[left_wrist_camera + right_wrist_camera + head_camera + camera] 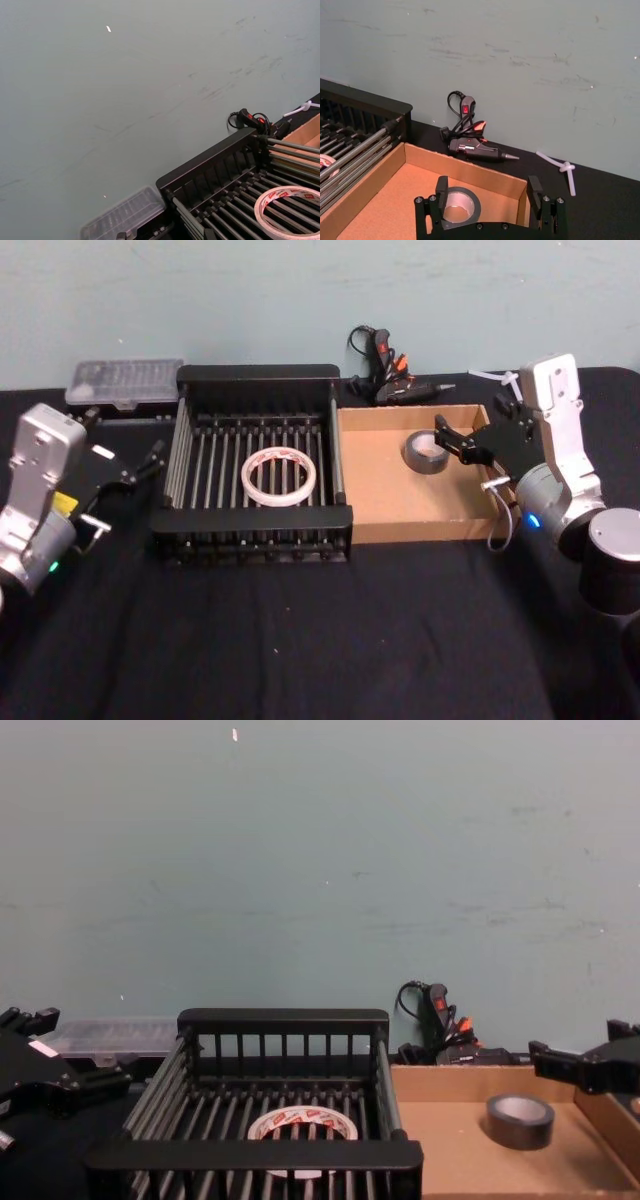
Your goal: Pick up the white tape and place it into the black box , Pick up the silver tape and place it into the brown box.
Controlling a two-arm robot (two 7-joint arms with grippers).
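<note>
1. Currently the white tape (279, 477) lies flat in the black box (254, 376); the silver tape (425, 452) sits in the brown box (385, 522).
2. Right gripper (451, 443) fingers apart beside the roll; left gripper (140, 468) fingers apart, outside the crate.
3. Risk: you retract low and a finger snags the cardboard wall.

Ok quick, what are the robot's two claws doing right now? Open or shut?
Left gripper: open, holding nothing, beside the black box.
Right gripper: open, over the silver tape in the brown box, not gripping it.

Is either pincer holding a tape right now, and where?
Nothing is held. The right pincer is open over the silver tape in the brown box; the left pincer is empty.
</note>
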